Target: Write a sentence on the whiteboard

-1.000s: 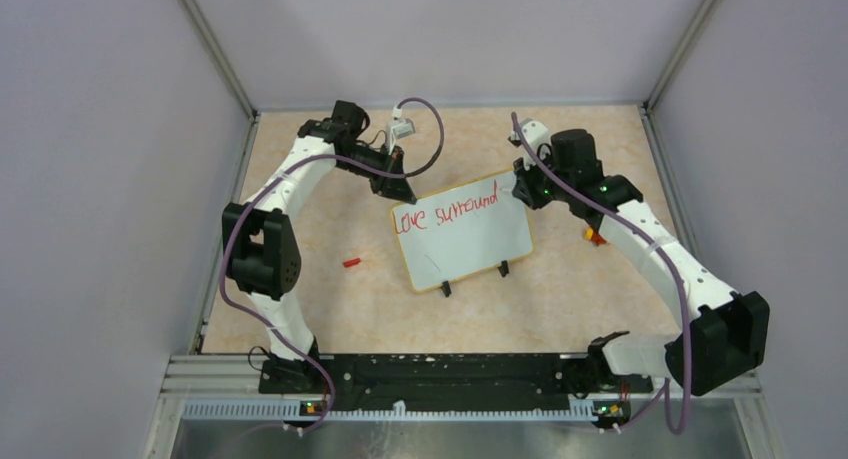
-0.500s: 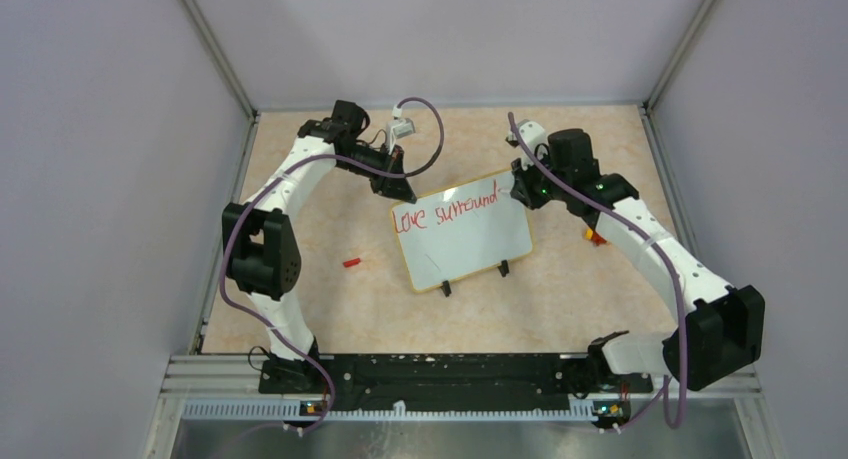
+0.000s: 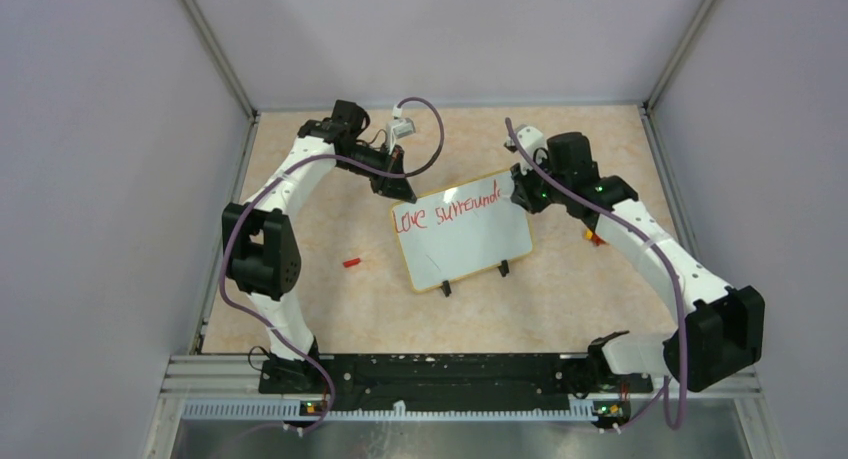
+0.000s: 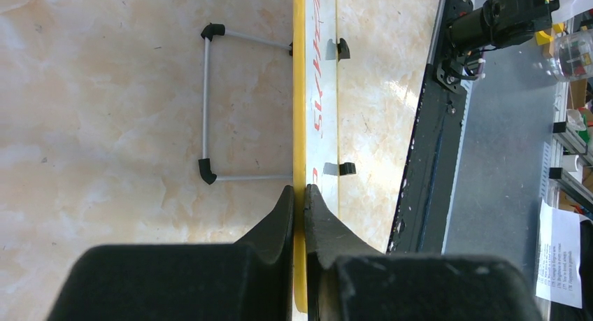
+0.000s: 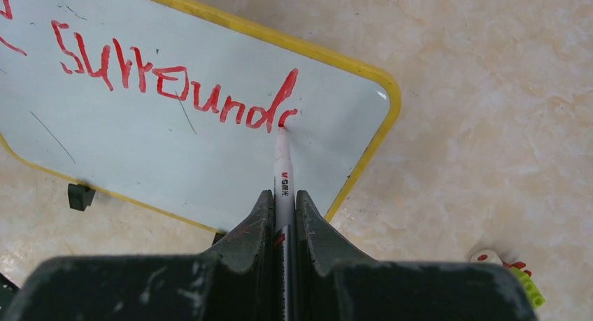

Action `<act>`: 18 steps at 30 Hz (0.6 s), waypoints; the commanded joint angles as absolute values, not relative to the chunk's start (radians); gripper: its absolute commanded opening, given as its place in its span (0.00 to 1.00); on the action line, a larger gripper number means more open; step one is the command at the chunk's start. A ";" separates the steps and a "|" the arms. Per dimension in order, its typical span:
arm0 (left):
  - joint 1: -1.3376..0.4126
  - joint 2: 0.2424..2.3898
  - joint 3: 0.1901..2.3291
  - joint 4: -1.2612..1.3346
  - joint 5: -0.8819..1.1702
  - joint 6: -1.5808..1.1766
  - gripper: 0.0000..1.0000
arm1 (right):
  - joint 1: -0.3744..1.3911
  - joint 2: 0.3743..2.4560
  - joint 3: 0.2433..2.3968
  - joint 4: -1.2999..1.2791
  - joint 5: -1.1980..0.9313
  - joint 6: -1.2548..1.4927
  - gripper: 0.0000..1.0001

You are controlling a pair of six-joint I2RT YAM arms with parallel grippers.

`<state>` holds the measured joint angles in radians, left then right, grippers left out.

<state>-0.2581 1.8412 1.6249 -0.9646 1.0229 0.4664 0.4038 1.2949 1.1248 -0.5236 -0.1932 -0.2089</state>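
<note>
The whiteboard [image 3: 470, 247] stands tilted on its black clip feet mid-table. My left gripper [image 3: 401, 188] is shut on its yellow rim [image 4: 299, 90] at the top left corner, one finger on each side of the edge [image 4: 298, 191]. My right gripper [image 3: 521, 188] is shut on a white marker [image 5: 283, 177]. The marker's red tip touches the board near the top right corner. The sentence [image 5: 175, 80] reads "Love surround" in red, with a small curved stroke begun after the d. In the top view the sentence [image 3: 445, 212] runs along the board's upper edge.
A small red cap [image 3: 351, 262] lies on the table left of the board. A little yellow-green and red object [image 5: 514, 273] sits right of the board, partly under my right arm [image 3: 596, 237]. The board's wire stand [image 4: 206, 111] sticks out behind it. Grey walls enclose the table.
My right gripper has shifted slightly with the marker, and a new short red stroke has appeared after "surround". The left gripper and the board have not moved.
</note>
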 commanded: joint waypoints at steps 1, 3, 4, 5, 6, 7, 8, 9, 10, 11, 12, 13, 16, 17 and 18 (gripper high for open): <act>-0.290 1.824 1.605 -0.970 1.001 0.481 0.00 | 0.402 1.262 1.108 -0.513 -0.133 -0.235 0.00; -0.290 1.824 1.605 -0.969 1.002 0.479 0.00 | 0.397 1.258 1.108 -0.513 -0.119 -0.235 0.00; -0.290 1.824 1.606 -0.969 1.003 0.480 0.00 | 0.396 1.258 1.106 -0.513 -0.114 -0.235 0.00; -0.290 1.824 1.605 -0.969 1.001 0.480 0.00 | 0.395 1.258 1.106 -0.515 -0.111 -0.236 0.00; -0.290 1.823 1.605 -0.970 1.001 0.480 0.00 | 0.394 1.257 1.104 -0.517 -0.112 -0.236 0.00; -0.290 1.822 1.603 -0.971 1.001 0.481 0.00 | 0.395 1.258 1.103 -0.520 -0.113 -0.236 0.00; -0.290 1.821 1.602 -0.970 1.000 0.481 0.00 | 0.394 1.258 1.100 -0.521 -0.116 -0.236 0.00; -0.290 1.820 1.602 -0.970 1.000 0.481 0.00 | 0.394 1.259 1.098 -0.525 -0.119 -0.237 0.00; -0.289 1.819 1.601 -0.970 0.999 0.482 0.00 | 0.394 1.259 1.096 -0.528 -0.125 -0.240 0.00; -0.290 1.819 1.602 -0.971 0.999 0.482 0.00 | 0.394 1.259 1.094 -0.531 -0.135 -0.242 0.00; -0.289 1.819 1.602 -0.968 1.000 0.482 0.00 | 0.395 1.261 1.093 -0.536 -0.147 -0.241 0.00; -0.290 1.819 1.602 -0.969 1.000 0.482 0.00 | 0.398 1.263 1.093 -0.541 -0.154 -0.241 0.00; -0.290 1.819 1.600 -0.968 1.000 0.480 0.00 | 0.414 1.266 1.090 -0.546 -0.166 -0.241 0.00; -0.289 1.819 1.600 -0.968 1.000 0.480 0.00 | 0.421 1.267 1.091 -0.547 -0.169 -0.239 0.00; -0.290 1.819 1.600 -0.968 1.000 0.479 0.00 | 0.428 1.266 1.092 -0.545 -0.169 -0.236 0.00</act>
